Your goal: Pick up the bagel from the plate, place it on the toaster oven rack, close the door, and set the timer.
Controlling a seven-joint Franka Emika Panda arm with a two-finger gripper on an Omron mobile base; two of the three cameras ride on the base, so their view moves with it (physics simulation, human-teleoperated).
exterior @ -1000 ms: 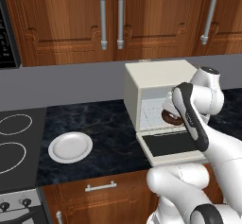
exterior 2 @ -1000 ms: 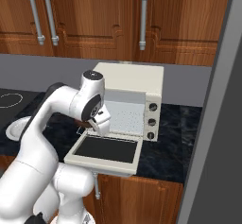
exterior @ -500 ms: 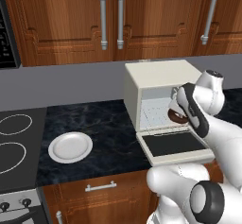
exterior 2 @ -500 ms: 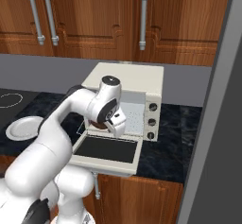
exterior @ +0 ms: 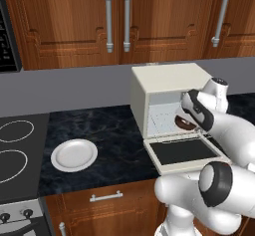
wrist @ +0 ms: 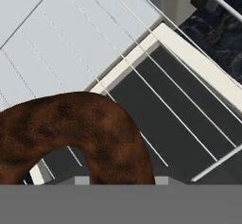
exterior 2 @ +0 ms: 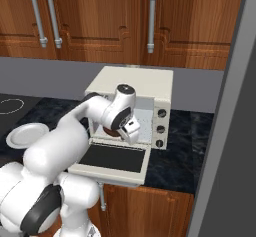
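Currently, working left to right across your left base view, you have the stove burners (exterior: pixel 12 145) at the far left, set into the black stovetop beside the dark marbled surface (exterior: pixel 107 130). Just to their right sits the plate (exterior: pixel 74 155), round, white and bare, lying flat on the surface and well apart from the toaster oven (exterior: pixel 167 98). The toaster oven stands further right, cream-coloured, against the grey back wall and below the wooden cabinets (exterior: pixel 117 18).

You will note the door (exterior: pixel 185 152) is folded down flat toward you, its dark glass facing up. The toaster oven rack (exterior: pixel 164 116) shows as a pale grid inside the cavity.

The arm reaches into the oven mouth from the right. The gripper (exterior: pixel 191 118) sits at the front of the cavity, above the hinge line of the door. The bagel (exterior: pixel 185 124) is held there, a dark brown ring at the gripper tips; the gripper is closed on it.

From your right base view, the same holds: the bagel (exterior 2: pixel 113 132) shows as a brown edge under the hand at the oven opening, above the door (exterior 2: pixel 112 158), with three knobs (exterior 2: pixel 160 128) on the panel to its right.

In the hand view, the bagel (wrist: pixel 90 128) fills the lower left, with the thin rack wires (wrist: pixel 156 100) and the door's dark glass (wrist: pixel 189 114) behind it. Whether it touches the rack, you cannot tell.
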